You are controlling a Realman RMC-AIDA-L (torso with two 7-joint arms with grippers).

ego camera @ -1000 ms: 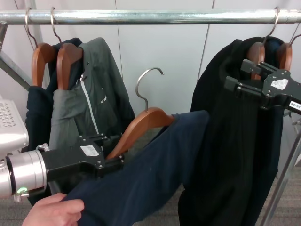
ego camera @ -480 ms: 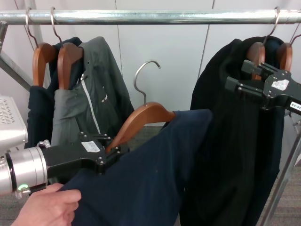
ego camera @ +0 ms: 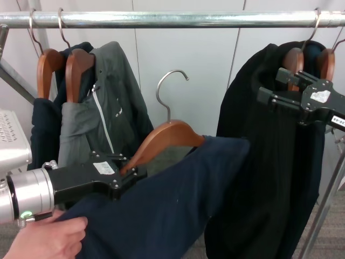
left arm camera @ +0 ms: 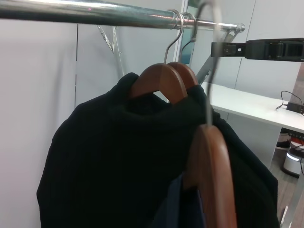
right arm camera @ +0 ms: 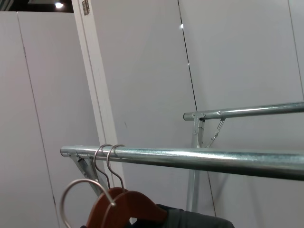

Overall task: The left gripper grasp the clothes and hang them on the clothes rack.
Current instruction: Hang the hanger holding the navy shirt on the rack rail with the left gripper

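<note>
A hand (ego camera: pixel 46 237) touches the limp shirt (ego camera: pixel 178 199), which the left gripper (ego camera: pixel 126 175) holds clamped by the stiff hanger's (ego camera: pixel 161 140) arm, hook free below the rail (ego camera: pixel 172 19); the right gripper (ego camera: pixel 269 89) waits open by the coat (ego camera: pixel 264 162)

A black coat (left arm camera: pixel 118 161) hung on wooden hangers (left arm camera: pixel 159 83) from the clothes rack (left arm camera: pixel 95 14); a nearer wooden hanger (left arm camera: pixel 211 175) carried navy cloth (left arm camera: pixel 183 204).

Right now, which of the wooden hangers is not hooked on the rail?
The hanger carrying the navy T-shirt, held by the left gripper; its hook hangs free below the rail, unlike the other four.
</note>
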